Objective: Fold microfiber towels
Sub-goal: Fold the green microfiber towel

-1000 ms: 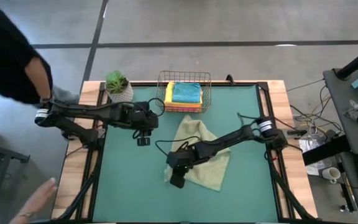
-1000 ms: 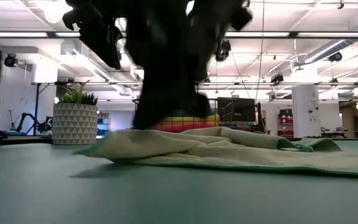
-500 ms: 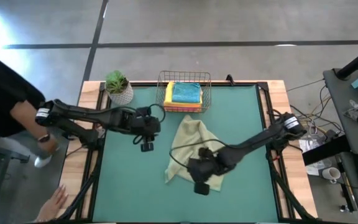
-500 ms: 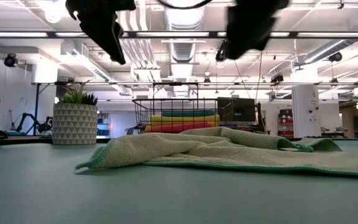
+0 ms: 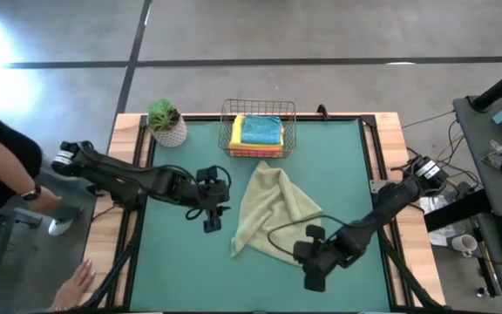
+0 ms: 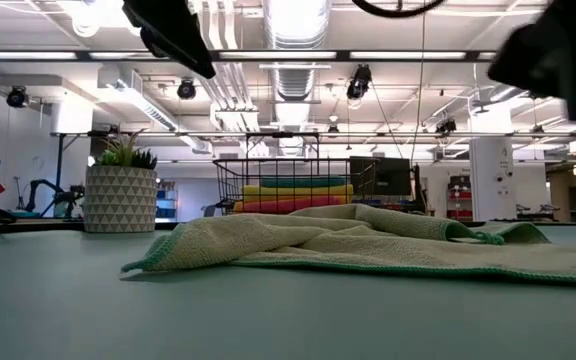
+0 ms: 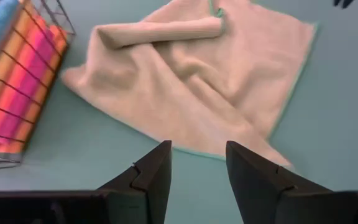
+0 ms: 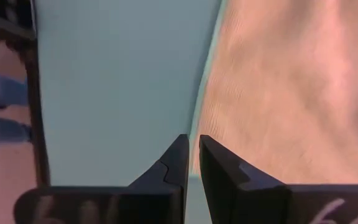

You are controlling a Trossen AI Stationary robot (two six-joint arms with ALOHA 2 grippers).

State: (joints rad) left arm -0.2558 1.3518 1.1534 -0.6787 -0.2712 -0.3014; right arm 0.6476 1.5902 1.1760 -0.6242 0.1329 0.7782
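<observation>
High view: crumpled sage towel (image 5: 273,212) between open left claw (image 5: 211,223) and nearly shut, empty right claw (image 5: 314,279).

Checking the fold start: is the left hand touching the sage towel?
Apart. The left wrist view shows bare mat between the left hand and the sage towel.

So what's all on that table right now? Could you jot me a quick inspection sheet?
Surface: green mat, wooden edges.
Job's things: sage towel lying rumpled, unfolded; folded towels stacked in wire basket.
Clutter: potted plant at a far corner.
Grippers: left gripper beside the towel, jaws open, empty; right gripper past its near edge, jaws nearly shut, empty.
Cables: black cable looping over the towel.
Surroundings: person beside the table's left.
</observation>
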